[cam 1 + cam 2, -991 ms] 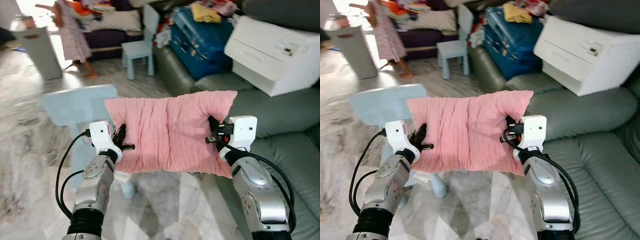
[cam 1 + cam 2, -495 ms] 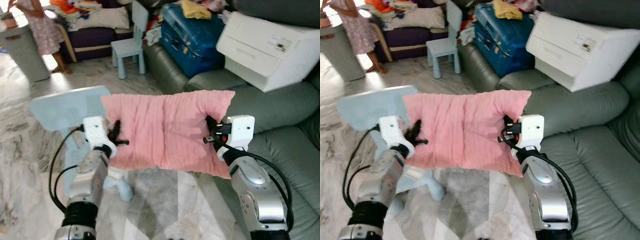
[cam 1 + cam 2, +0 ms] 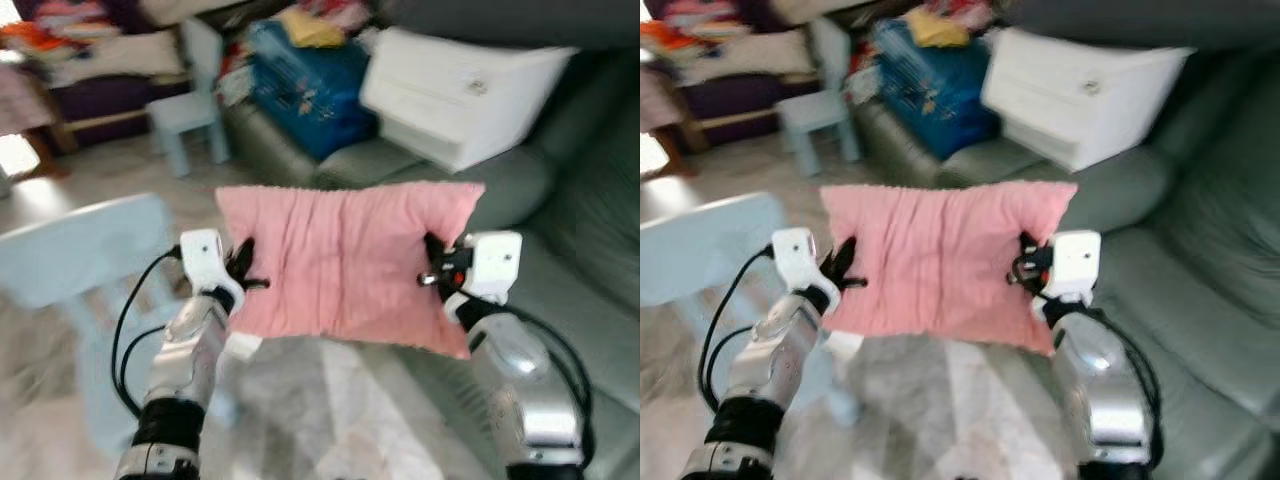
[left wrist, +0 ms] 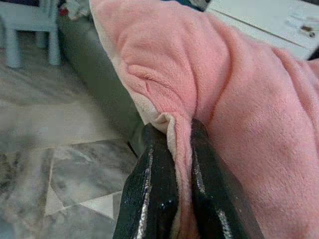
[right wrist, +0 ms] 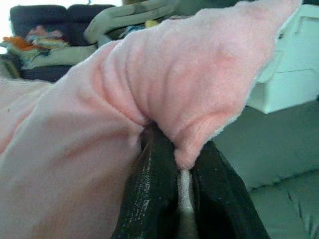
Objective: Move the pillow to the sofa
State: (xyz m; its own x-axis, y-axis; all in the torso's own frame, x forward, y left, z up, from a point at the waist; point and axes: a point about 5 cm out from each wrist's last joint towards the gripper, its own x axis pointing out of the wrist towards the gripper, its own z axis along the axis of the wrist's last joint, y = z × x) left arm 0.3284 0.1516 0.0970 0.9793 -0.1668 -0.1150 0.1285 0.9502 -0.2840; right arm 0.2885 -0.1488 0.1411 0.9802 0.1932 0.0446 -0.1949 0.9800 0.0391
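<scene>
From the left eye view, one pink pillow [image 3: 345,260] hung stretched in the air between the two arms, over the pale floor [image 3: 330,400] and just in front of the grey sofa [image 3: 590,250]. The left end effector [image 3: 244,276] pinched its left edge; the right end effector [image 3: 432,268] pinched its right edge. One white box [image 3: 460,90] and one blue case [image 3: 305,85] sat on the sofa's far seats (the picture was blurred). Two pale blue chairs showed: a near one [image 3: 80,260] beside the left arm, and a small one [image 3: 190,120] further back.

In the left wrist view, the left end effector's two black fingers [image 4: 149,194] were closed on a fold of the pillow's edge.

In the right wrist view, the right end effector's fingers [image 5: 149,199] were likewise clamped on a bunched corner of the pillow, with the sofa's seat beyond.
</scene>
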